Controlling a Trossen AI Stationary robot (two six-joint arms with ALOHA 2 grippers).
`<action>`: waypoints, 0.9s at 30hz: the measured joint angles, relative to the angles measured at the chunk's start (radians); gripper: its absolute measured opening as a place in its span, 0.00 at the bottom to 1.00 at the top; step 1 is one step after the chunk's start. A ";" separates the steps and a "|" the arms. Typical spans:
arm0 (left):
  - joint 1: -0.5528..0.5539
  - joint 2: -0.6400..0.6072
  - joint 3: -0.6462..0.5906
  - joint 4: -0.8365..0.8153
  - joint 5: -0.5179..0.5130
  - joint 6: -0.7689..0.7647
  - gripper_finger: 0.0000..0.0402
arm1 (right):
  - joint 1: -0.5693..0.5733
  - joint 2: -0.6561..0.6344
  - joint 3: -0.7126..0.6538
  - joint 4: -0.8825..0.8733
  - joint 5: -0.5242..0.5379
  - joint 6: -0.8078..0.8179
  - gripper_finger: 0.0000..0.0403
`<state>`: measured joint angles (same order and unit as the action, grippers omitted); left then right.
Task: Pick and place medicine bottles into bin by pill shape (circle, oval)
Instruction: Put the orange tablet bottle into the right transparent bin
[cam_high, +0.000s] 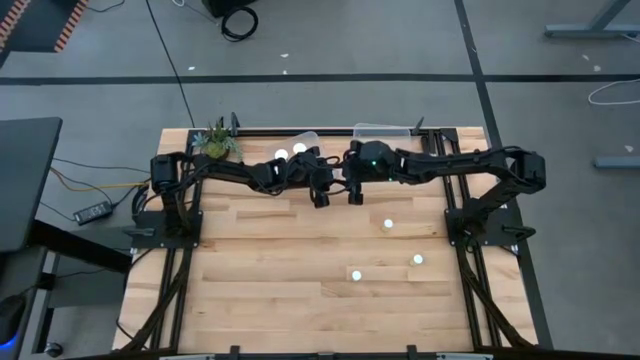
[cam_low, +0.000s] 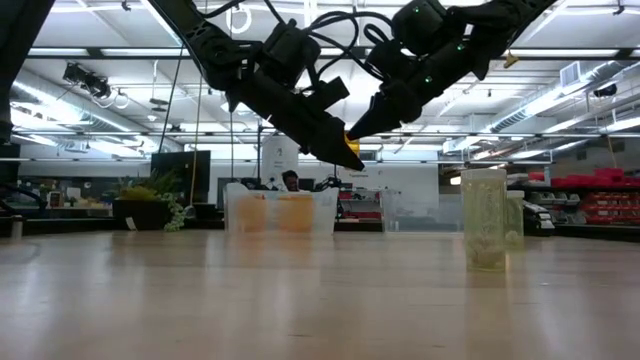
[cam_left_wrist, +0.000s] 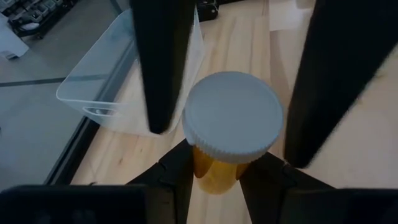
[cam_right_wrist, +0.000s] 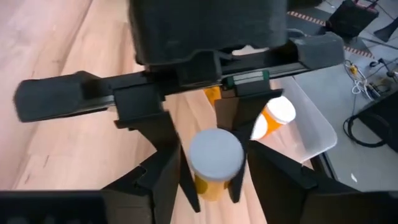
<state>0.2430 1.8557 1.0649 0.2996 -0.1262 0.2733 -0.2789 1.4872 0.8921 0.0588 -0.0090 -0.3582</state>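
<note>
Both claws meet at upper centre of the high view, apparently a handover. Left claw (cam_left_wrist: 230, 149) pinches an orange bottle (cam_left_wrist: 231, 127) with a white cap; right claw (cam_right_wrist: 211, 165) brackets the same bottle, grip uncertain. Three bottles (cam_high: 388, 224) stand lower right on the wooden table (cam_high: 260, 290). Clear bins (cam_high: 305, 137) at the table's upper edge; workshop behind.
</note>
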 joint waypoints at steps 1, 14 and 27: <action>-0.001 0.000 0.000 0.000 0.000 0.000 0.31 | 0.001 0.000 0.000 -0.002 0.000 0.000 0.47; -0.012 0.000 0.000 -0.001 -0.001 -0.001 0.32 | 0.001 0.000 0.000 -0.006 -0.002 0.017 0.36; -0.012 0.000 0.000 -0.021 0.000 0.000 0.45 | 0.000 -0.001 -0.001 -0.037 0.027 0.024 0.36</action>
<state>0.2314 1.8557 1.0649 0.2787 -0.1261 0.2729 -0.2790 1.4864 0.8913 0.0215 0.0183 -0.3339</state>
